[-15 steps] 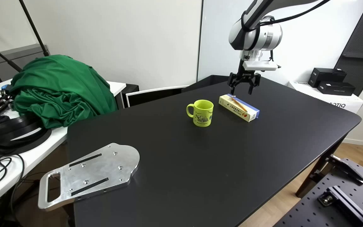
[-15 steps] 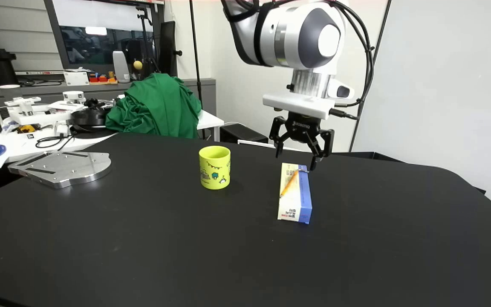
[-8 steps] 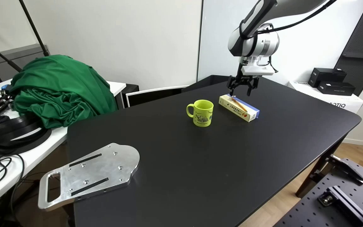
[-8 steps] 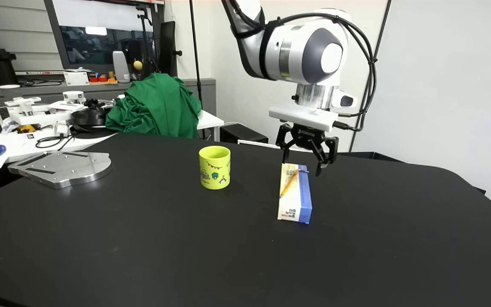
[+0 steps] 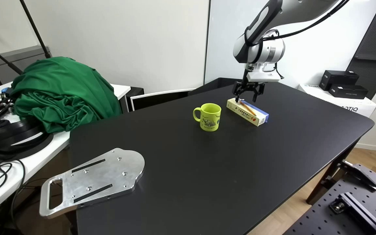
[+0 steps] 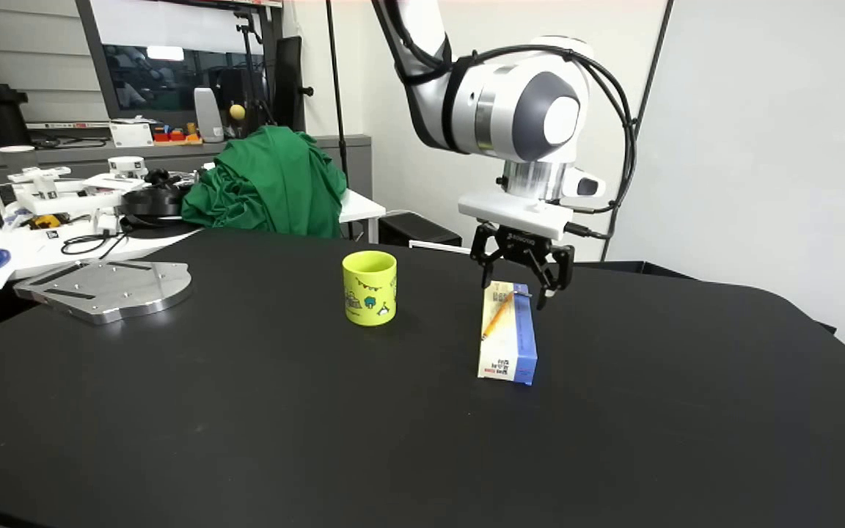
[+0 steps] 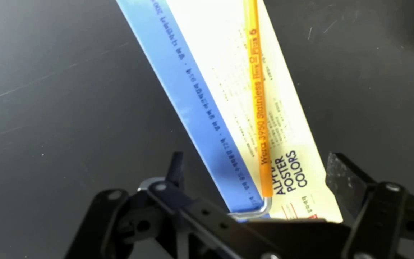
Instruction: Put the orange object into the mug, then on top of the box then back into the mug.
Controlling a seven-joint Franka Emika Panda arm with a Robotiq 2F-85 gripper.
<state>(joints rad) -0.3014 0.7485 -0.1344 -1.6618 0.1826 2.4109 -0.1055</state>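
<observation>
The orange object [image 7: 260, 108], a thin rod with a bent metal end, lies slantwise on top of the box [image 7: 196, 104], which has cream and blue faces. Both exterior views show the orange object [image 5: 248, 108] resting there. Upright on the table beside the box stands the lime-green mug [image 6: 370, 290]; its handle shows only in an exterior view of the mug [image 5: 210, 117]. My gripper [image 7: 257, 169] is open over the box's far end, its fingers on either side of the orange object's bent end, not touching it. Nothing is held. The mug's inside bottom is hidden.
A silver metal plate [image 5: 103, 178] with a handle slot lies at the edge of the black table [image 5: 188, 195]. Beyond the table, a green cloth [image 5: 60, 94] heaps on a white side table. A white-framed chair [image 5: 162, 96] stands behind the table edge.
My gripper has come down closer to the box's far end and shifted slightly sideways, staying open. The orange object, box and mug have not moved.
</observation>
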